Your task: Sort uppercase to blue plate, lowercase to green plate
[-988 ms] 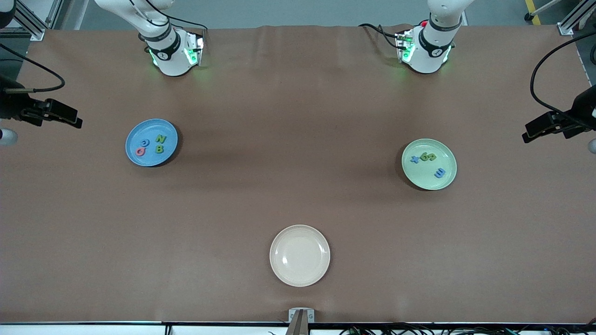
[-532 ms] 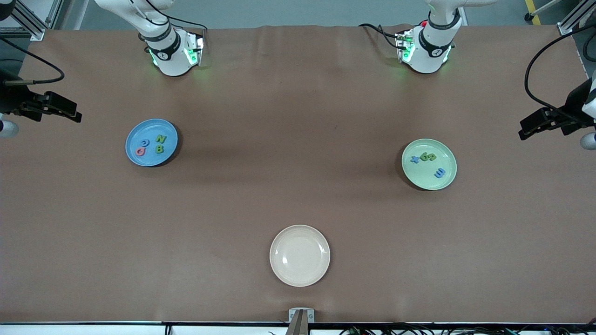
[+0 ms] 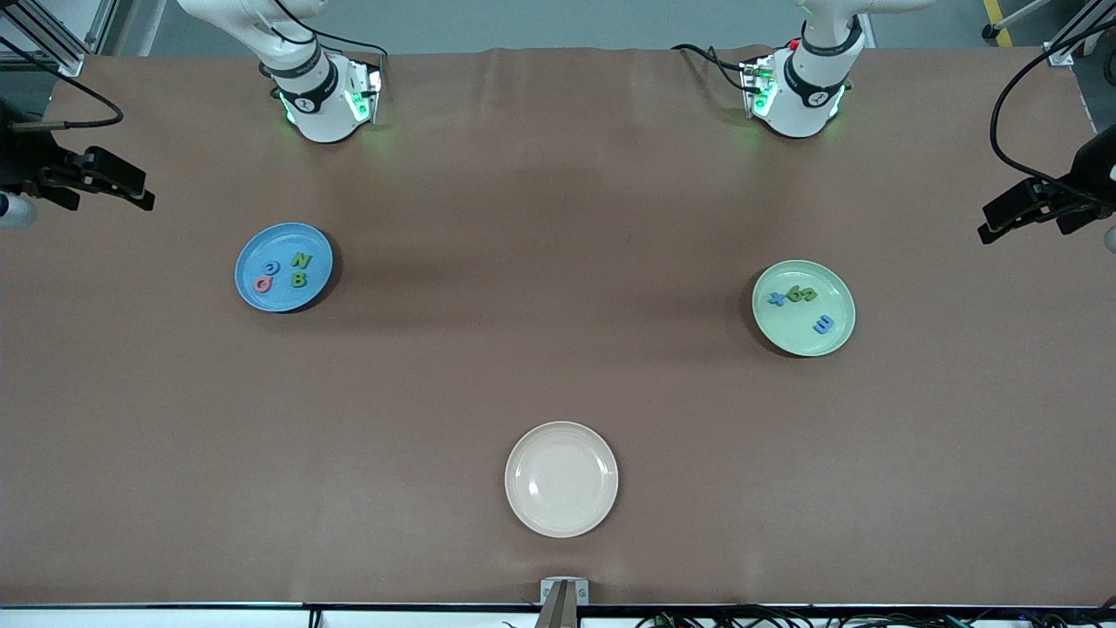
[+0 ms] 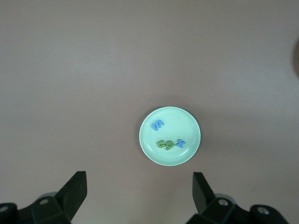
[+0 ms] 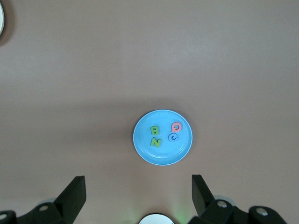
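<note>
Resting apart from left gripper [image 4: 138, 193], green plate [image 4: 191, 126]

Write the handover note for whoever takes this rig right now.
Left tool: open, empty, high over the table's left-arm end.
Right tool: open, empty, high over the right-arm end.
Blue plate holds the four uppercase letters.
Green plate holds the lowercase letters; there is also a small blue cross-like piece I cannot read.
Cream plate, nearest the front camera, holds nothing.
Done: sorting looks complete. Left: apparently nothing but parking the arms.
</note>
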`<state>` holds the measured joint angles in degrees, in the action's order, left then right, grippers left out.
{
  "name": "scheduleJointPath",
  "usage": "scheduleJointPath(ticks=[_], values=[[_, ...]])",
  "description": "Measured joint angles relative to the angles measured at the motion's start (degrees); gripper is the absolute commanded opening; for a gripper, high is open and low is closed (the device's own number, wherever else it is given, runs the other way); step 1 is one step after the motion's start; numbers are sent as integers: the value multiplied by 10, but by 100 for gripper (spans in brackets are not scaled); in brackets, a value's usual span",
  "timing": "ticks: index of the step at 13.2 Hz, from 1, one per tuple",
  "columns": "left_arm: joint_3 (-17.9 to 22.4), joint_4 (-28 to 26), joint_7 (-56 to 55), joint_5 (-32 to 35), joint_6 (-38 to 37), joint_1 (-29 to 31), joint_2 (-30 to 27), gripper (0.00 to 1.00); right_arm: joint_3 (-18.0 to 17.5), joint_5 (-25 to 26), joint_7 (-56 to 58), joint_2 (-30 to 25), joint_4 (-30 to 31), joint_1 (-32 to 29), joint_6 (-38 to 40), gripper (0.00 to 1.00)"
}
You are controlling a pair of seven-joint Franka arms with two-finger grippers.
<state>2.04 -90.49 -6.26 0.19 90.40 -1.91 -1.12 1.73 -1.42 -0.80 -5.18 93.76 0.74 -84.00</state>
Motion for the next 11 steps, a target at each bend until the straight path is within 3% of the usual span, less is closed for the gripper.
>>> scheduleJointPath(ticks=[4,11], values=[[0,0,0,-2,0,0,0,99,0,0,1,-27,29,0,-11,100],[0,12,0,-3,5,-1,-3,99,-2,0,1,-28,28,0,-28,100]])
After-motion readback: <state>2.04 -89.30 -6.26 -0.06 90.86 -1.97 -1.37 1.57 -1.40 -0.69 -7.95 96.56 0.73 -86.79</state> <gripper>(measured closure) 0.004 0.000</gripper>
